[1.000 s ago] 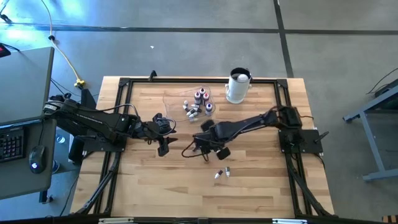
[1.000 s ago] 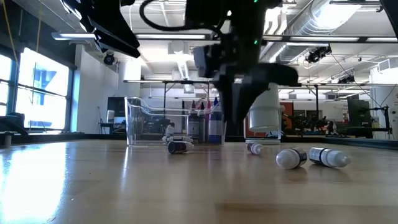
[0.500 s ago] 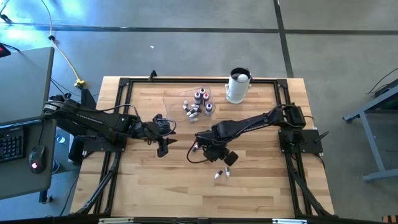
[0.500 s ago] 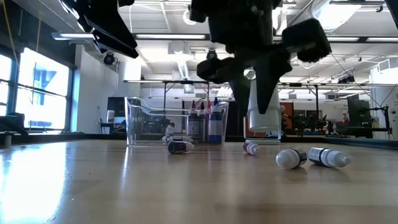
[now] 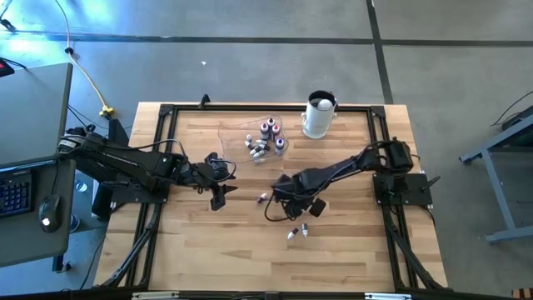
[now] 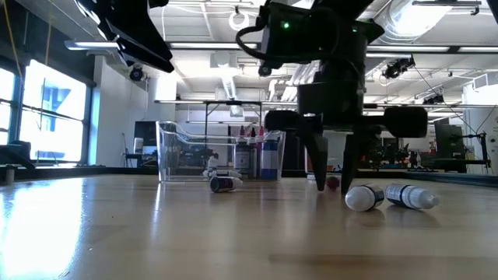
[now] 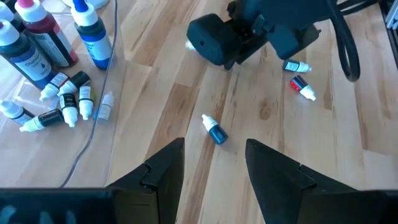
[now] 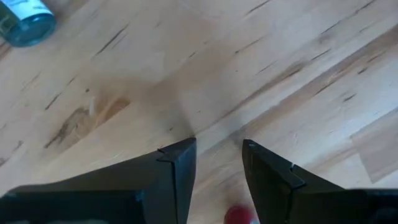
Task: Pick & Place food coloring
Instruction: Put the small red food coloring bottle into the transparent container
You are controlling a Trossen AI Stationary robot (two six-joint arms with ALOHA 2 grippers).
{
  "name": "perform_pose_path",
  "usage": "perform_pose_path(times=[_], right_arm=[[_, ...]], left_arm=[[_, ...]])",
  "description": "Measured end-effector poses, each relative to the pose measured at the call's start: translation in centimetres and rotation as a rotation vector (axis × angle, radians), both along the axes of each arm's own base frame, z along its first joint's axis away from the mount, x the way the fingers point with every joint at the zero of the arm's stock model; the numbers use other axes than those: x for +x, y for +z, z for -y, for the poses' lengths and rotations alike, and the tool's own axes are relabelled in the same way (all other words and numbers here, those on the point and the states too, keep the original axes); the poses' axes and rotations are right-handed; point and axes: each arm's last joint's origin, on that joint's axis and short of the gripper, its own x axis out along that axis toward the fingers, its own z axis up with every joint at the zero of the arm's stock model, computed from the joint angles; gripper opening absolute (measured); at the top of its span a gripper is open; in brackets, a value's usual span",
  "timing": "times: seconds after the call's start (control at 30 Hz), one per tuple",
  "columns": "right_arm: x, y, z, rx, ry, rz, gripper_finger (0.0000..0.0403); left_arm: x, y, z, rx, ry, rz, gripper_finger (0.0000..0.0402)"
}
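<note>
1. I am seeing the right arm reaching from its base at the right edge toward the middle of the table, wrist bent down.
2. The right gripper point(image 6: 333, 185) is pointing straight down, its fingers point(image 8: 177, 171) standing apart with tips just above the wood.
3. The left arm is lying stretched inward from the left, its left gripper point(image 7: 211, 165) hovering with fingers spread.

Bare wood lies open along the table's point(image 5: 200, 242) front edge and between the two arms. Two loose bottles point(image 5: 297, 232) lie just in front of the right gripper point(image 5: 293, 215). The clear container point(image 6: 222, 152) and white cylinder point(image 5: 319, 115) block the back centre.
</note>
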Motion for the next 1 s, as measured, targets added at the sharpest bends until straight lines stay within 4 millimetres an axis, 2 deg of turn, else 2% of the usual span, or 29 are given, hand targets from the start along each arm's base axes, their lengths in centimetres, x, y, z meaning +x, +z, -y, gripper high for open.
perform_pose_path(times=[0.1,0.2,0.33,0.43,0.6,0.8,1.0], right_arm=[[0.0,-0.2,0.0,0.004,-0.011,0.007,0.0124],[0.4,0.3,0.0,-0.001,-0.095,0.009,0.0124],[1.4,2.1,0.3,-0.099,-0.217,0.017,0.0124],[1.3,3.9,0.7,-0.195,-0.296,-0.009,0.0124],[1.3,5.3,1.1,-0.168,-0.376,-0.019,0.0124],[0.8,5.3,1.0,-0.085,-0.4,-0.079,0.0128],[0.5,3.7,2.3,-0.087,-0.431,-0.071,0.0167]], left_arm=[[0.0,0.0,0.0,0.0,0.0,0.003,0.0168],[0.0,0.0,0.0,0.0,0.001,0.004,0.0168],[0.0,0.0,0.0,0.002,0.004,0.005,0.0168],[0.0,0.0,0.0,0.003,0.004,0.005,0.0168],[0.0,0.0,0.0,-0.001,0.001,0.004,0.0168],[0.0,0.0,0.0,0.001,0.0,-0.005,0.0168],[0.0,0.0,0.0,0.001,0.0,-0.004,0.0168]])
